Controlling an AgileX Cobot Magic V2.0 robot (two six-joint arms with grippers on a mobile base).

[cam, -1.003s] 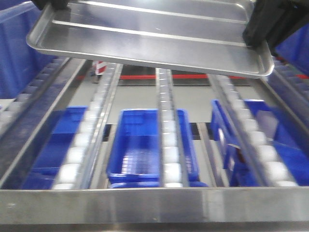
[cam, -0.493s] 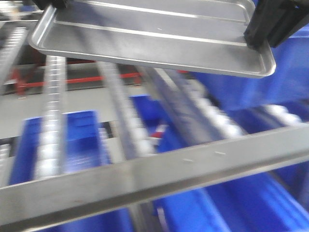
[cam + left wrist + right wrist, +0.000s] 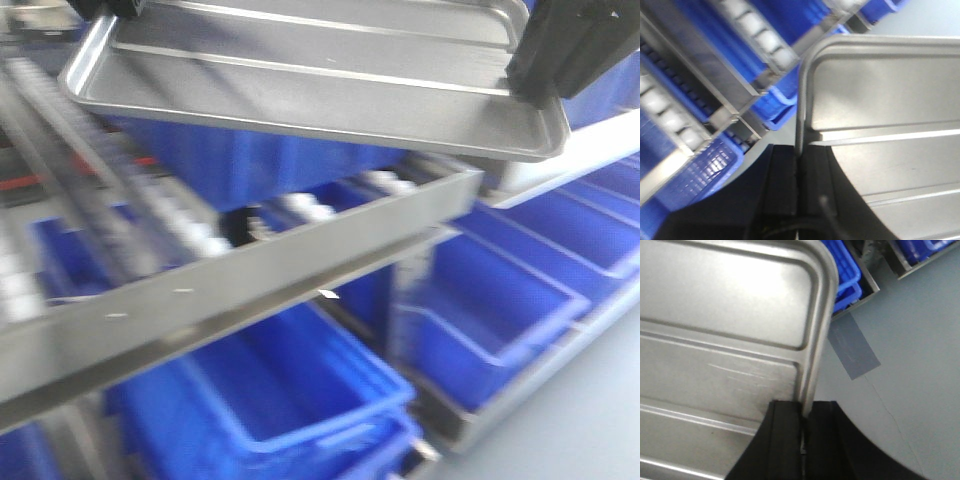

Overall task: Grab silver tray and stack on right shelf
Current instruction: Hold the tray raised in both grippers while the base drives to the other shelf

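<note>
silver tray (image 3: 300, 95) between both end effectors (image 3: 799, 157) (image 3: 804, 414)

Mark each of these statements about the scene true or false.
1. The left gripper and the right gripper each clamp the rim of the silver tray. True.
2. The tray lies on the roller shelf. False: it is held in the air, clear of the shelf.
3. Raised ridges run across the tray's floor. True.
4. The bins under the shelf are red. False: they are blue.
</note>
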